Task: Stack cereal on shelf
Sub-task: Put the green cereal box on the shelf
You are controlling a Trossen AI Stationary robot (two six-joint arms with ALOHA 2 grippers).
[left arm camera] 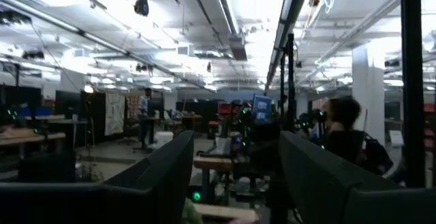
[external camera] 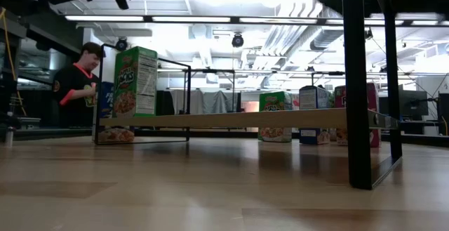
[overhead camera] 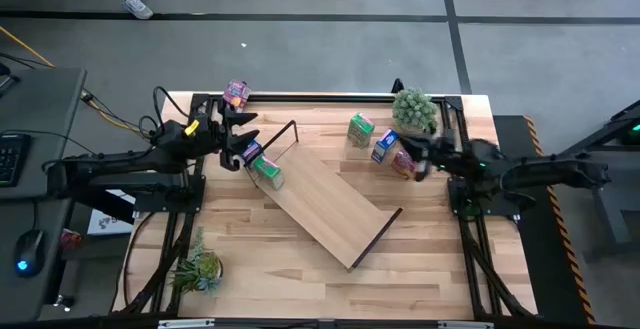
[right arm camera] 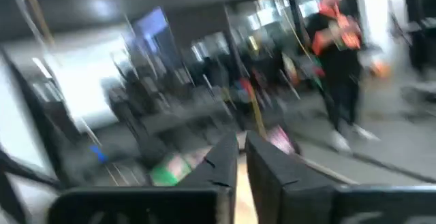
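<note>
Cereal beside right pincer; left pincer spread.

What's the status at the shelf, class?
Left gripper jaws open above green box on shelf. Right gripper jaws nearly shut beside pink box. Potted plant stands close behind.

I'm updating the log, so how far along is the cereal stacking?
Done: one green cardboard cereal box stands on the long light-wood shelf board. In hand: nothing visible; left gripper open beside it, right gripper shut. Left: second green box, blue box, pink box by the right gripper, and more.
</note>
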